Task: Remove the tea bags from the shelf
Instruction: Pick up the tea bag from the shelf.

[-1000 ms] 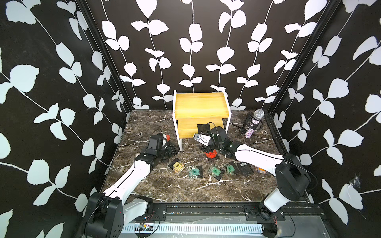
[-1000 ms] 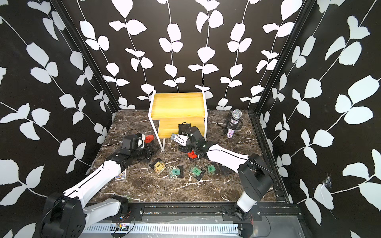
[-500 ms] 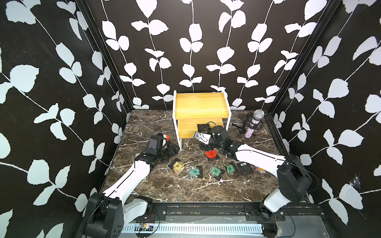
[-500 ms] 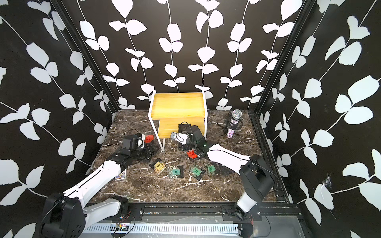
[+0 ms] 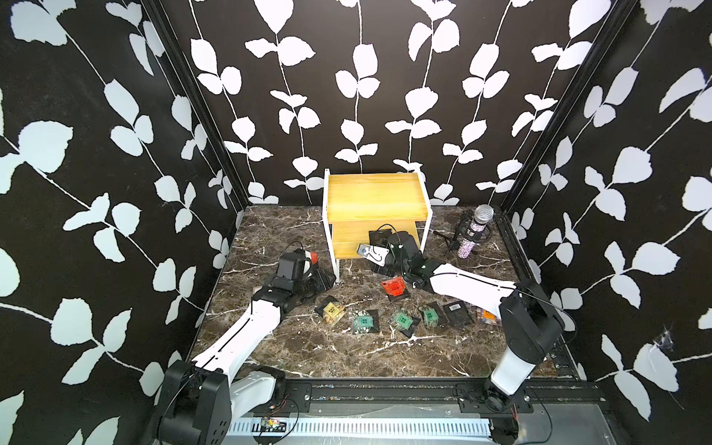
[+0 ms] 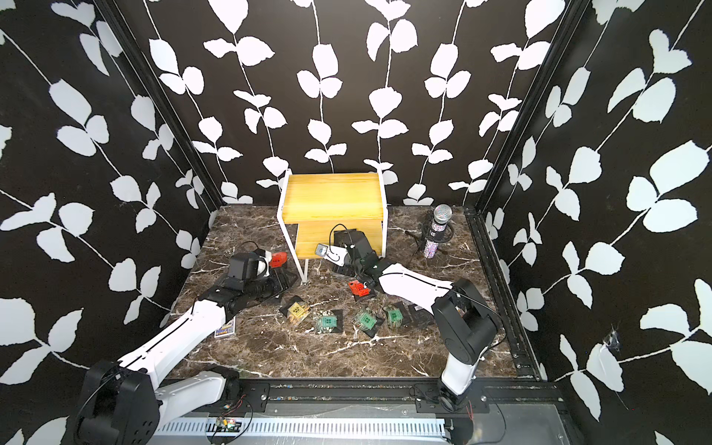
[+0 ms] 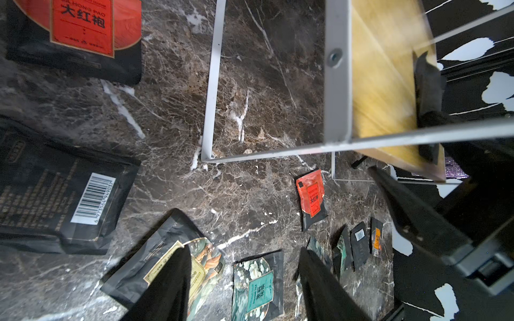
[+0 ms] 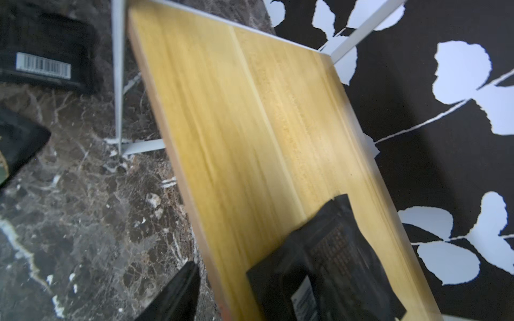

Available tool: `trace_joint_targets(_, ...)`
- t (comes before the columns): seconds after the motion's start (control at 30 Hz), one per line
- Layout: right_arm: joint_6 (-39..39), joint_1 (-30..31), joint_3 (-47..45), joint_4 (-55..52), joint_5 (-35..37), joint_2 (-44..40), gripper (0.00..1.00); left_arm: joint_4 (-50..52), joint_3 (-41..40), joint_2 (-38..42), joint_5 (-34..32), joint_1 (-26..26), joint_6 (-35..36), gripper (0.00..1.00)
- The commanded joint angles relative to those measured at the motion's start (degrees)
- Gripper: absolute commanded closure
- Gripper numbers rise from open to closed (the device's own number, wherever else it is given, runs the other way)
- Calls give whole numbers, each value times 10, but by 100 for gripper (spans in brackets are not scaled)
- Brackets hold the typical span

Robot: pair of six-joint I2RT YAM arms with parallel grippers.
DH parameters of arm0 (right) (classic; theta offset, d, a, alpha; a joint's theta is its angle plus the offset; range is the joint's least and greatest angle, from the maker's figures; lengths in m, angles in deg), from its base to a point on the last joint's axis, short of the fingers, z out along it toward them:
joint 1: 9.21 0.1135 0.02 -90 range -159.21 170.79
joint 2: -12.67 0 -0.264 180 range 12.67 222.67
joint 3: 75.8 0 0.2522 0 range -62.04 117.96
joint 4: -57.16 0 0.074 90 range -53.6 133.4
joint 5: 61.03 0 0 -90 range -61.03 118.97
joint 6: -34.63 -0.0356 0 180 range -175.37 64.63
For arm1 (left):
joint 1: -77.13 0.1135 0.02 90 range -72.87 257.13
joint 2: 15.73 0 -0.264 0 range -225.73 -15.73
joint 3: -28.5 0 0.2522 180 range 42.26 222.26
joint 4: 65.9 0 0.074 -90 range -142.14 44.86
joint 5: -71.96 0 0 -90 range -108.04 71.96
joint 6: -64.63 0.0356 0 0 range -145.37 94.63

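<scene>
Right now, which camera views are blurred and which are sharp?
Right wrist view: motion blur smears the shelf and the black tea bag on it. Left wrist view: mostly sharp; the print on the red-label tea bag is readable. Both top views: sharp, evenly lit.

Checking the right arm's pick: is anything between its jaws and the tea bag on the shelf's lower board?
Nothing visible. The right gripper is at the tea bag, one jaw seemingly over it, the other just off the shelf board's edge.
</scene>
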Motion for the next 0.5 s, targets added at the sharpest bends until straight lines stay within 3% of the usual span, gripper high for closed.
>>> trace_joint_targets(0.0, -16, 0, -8, -16, -9, -16, 44, -5, -14, 10, 0, -2, 5, 43)
trace_joint_targets(0.47, -30, 5, -65, -36, -16, -67, 78, -22, -3, -18, 7, -2, 1, 43)
